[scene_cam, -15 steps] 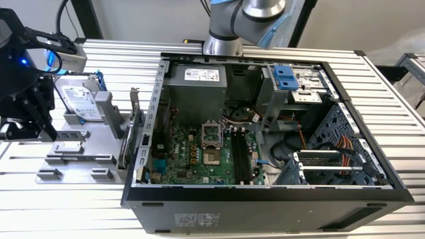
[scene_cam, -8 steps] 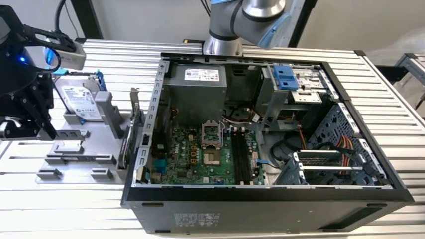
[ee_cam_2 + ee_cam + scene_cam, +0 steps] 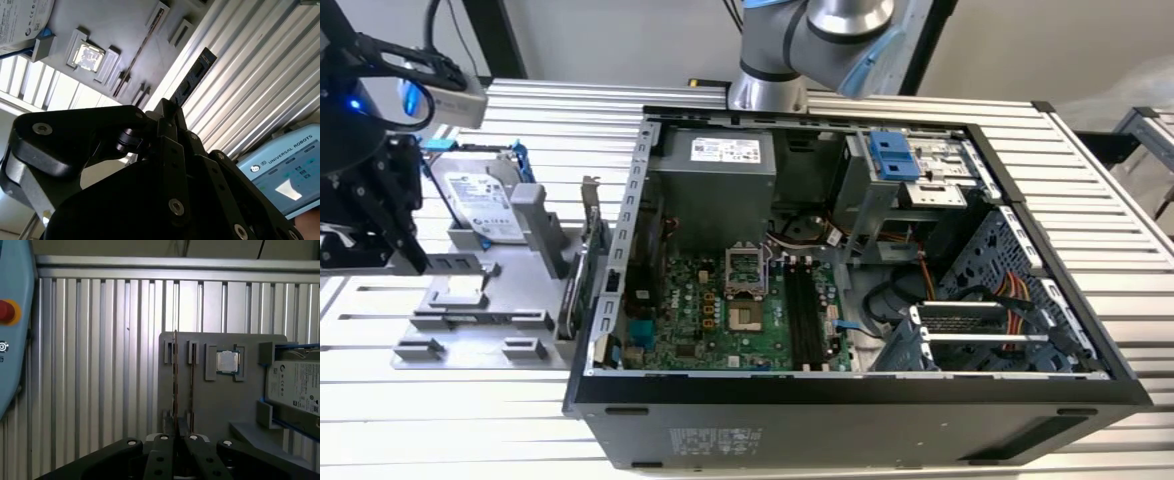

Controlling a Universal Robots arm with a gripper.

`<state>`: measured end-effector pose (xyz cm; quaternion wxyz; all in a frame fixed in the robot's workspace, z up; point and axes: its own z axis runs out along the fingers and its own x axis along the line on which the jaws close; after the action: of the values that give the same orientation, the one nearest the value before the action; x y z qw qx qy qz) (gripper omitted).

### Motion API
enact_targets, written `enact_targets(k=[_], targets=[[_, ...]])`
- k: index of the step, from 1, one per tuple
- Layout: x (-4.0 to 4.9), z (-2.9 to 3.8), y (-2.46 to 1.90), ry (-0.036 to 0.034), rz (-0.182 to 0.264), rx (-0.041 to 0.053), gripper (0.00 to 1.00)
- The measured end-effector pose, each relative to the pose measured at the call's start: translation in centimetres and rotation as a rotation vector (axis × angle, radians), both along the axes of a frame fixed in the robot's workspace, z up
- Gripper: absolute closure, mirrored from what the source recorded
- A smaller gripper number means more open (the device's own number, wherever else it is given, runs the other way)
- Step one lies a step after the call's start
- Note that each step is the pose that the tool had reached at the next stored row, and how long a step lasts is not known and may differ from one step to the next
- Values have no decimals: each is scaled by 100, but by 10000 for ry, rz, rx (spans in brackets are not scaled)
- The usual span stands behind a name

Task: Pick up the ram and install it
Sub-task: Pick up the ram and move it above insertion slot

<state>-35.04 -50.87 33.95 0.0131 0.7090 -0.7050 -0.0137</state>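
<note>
Dark ram (image 3: pixel 196 74) lengthwise out of gripper (image 3: pixel 168 108)

Both wrist views behind gripper (image 3: pixel 176 427), over tray (image 3: pixel 220 405).

Robot body. The arm (image 3: pixel 821 35) has silver-grey cylindrical joints with pale blue end caps. The end effector (image 3: pixel 175 424) is matte black, built from flat linkage bars pinned by round silver screw heads (image 3: pixel 42 129); black cables (image 3: pixel 438 25) loop to a grey camera box (image 3: pixel 454 100).
</note>
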Motion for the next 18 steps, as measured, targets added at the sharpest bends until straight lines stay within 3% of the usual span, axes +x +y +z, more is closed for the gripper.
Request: enact_targets(k=[18], targets=[[0,99,0,0,0,0,100]])
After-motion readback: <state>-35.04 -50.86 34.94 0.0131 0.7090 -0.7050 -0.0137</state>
